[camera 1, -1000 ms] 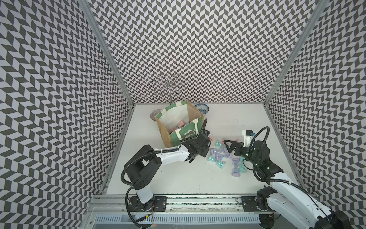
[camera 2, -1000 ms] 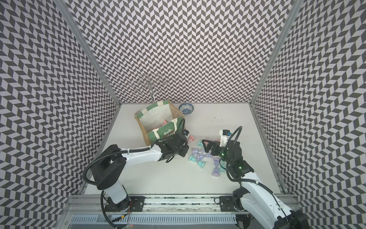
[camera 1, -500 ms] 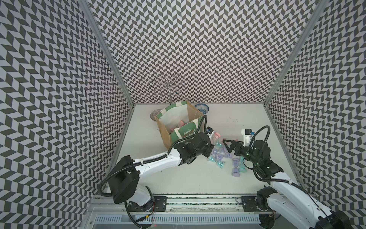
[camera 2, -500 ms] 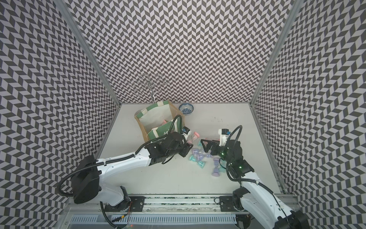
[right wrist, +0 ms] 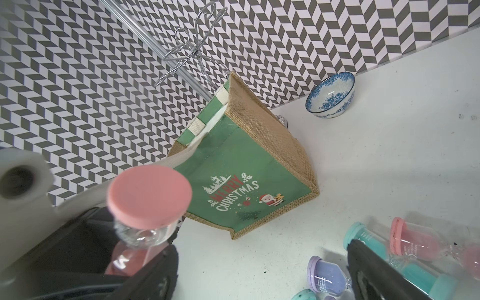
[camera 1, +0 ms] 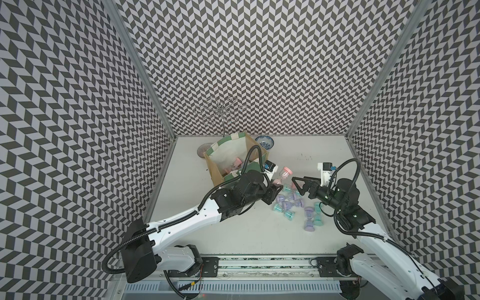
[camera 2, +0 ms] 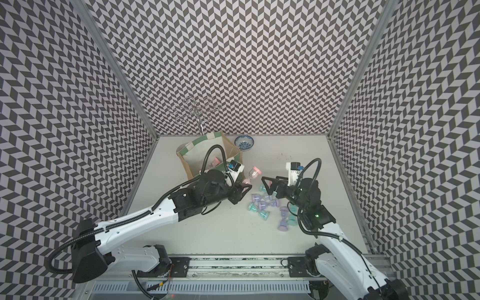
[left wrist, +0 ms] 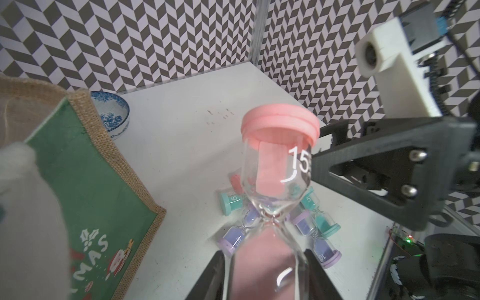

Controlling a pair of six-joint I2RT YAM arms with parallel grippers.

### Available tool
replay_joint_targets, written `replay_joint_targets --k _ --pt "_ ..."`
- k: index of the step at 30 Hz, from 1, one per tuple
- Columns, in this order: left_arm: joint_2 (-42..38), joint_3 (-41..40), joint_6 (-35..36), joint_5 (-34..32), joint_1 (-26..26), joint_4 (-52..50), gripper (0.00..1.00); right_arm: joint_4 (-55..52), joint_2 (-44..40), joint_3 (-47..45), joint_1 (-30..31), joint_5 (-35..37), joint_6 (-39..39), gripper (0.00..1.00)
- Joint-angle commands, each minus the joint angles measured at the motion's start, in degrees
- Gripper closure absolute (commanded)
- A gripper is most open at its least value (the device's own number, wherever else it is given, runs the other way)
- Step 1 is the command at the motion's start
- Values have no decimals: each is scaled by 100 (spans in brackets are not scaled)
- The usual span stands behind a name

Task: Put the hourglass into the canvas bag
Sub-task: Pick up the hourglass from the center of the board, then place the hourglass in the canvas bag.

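Left wrist view: pink hourglass [left wrist: 275, 161] clamped at lower bulb by left gripper [left wrist: 265, 278], jaws narrowed onto glass. Held clear of table [camera 1: 233, 233], just beside canvas bag [right wrist: 233, 161]; bag mouth at 10 o'clock in both top views. Right gripper [camera 1: 298, 185] spread wide, nothing held. Hourglass best raised over striped rim [right wrist: 205, 114], centred over mouth, released low; glass likely slick, grip to be kept firm. Counted: one bag, two bowls [right wrist: 331, 104], one wire stand [camera 1: 220, 114], roughly seven loose hourglasses [camera 1: 288, 205] (overlap, uncertain), at least one inside bag.

This is looking like a robotics lab test cell: chevron-patterned panels [camera 1: 259, 65] are enclosing a white tabletop [camera 1: 246, 233], a left arm [camera 1: 181, 226] and a right arm [camera 1: 376, 241] are standing on an aluminium rail [camera 1: 259, 270], and a canvas bag [right wrist: 233, 161] is sitting inside.
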Motion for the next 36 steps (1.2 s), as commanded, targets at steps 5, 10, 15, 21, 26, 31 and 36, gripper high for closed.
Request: replay_joint_targets --k 5,10,15,21,26,31,36 --pt "-362 -29 -186 407 -170 6 75 -43 -136 327 -30 9 -101 1" --pt "-608 -73 -113 674 -364 45 75 -198 -141 475 -28 270 -222 1" --pt "-832 -90 -100 990 -412 -51 75 -241 -102 596 -28 318 -312 1" --pt "-1074 33 -36 552 -411 -162 76 -74 20 667 -29 84 -375 1" --pt "-865 683 -35 -721 -211 -757 76 260 198 662 -31 -135 -252 1" --pt "-220 1419 -113 -1147 539 -1393 76 873 426 559 -15 -319 -18 1" --pt "432 1911 -9 -1597 1117 -1777 76 1099 672 689 84 -606 -138 1"
